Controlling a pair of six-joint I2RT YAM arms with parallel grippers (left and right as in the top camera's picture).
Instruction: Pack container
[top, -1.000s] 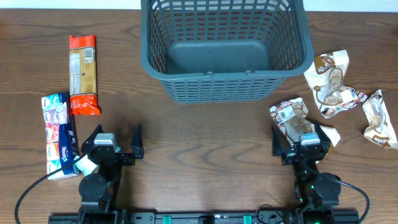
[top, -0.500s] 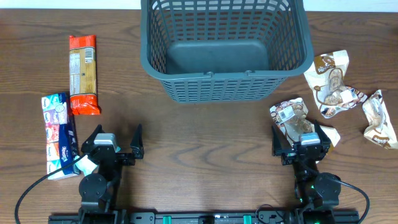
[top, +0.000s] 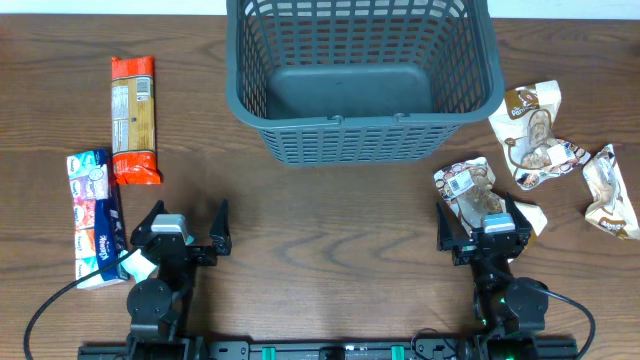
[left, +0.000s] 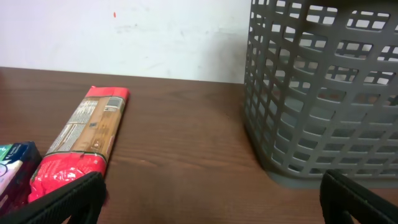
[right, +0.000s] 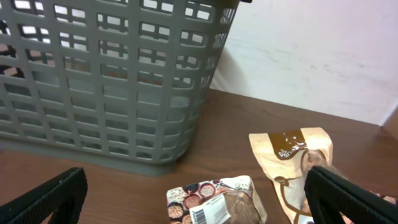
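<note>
Two robot arms sit at the near edge of a wooden counter (top: 330, 240). The left claw (top: 186, 216) and right claw (top: 481, 216) are both spread wide, grasping nothing. The empty grey basket (top: 350, 140) stands ahead, between them, within either arm's reach. A red packet (top: 135, 120) and tissue pack (top: 95, 215) lie left of the left claw. Brown snack bags (top: 530, 125) lie ahead and right of the right claw, likely one pile per arm.

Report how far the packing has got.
Done: nothing; the container is empty. In hand: nothing; left hand and right hand are both open. Remaining: the red packet, tissue pack and three brown snack packs all lie on the table.
</note>
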